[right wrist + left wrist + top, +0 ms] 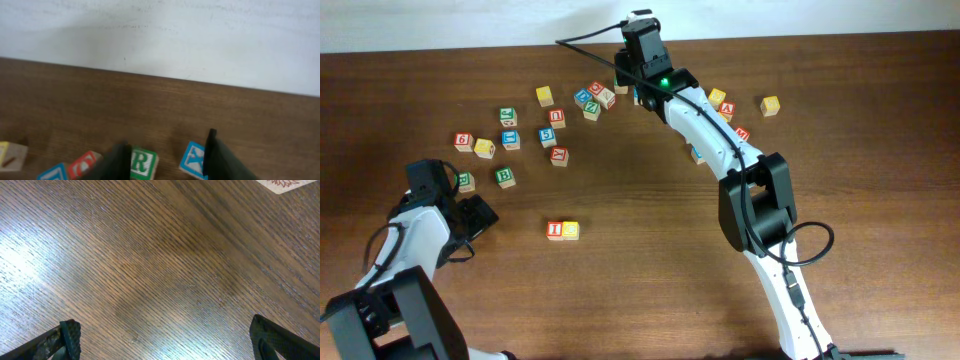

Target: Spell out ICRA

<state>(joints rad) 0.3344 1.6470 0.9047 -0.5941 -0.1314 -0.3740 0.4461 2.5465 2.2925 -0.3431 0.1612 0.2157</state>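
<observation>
Overhead: "I" cube (555, 230) touching yellow cube (571, 230)

Dark wooden table (650, 260) with scattered alphabet cubes, including blue "X" cube (192, 159) and green cube (505, 177); white wall (200, 35) behind.

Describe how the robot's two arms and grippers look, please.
The left arm and the right arm have white rounded links, boxy black joints and loose black cables. A small green light glows on the right one. The left gripper and right gripper have flat black fingers.
</observation>
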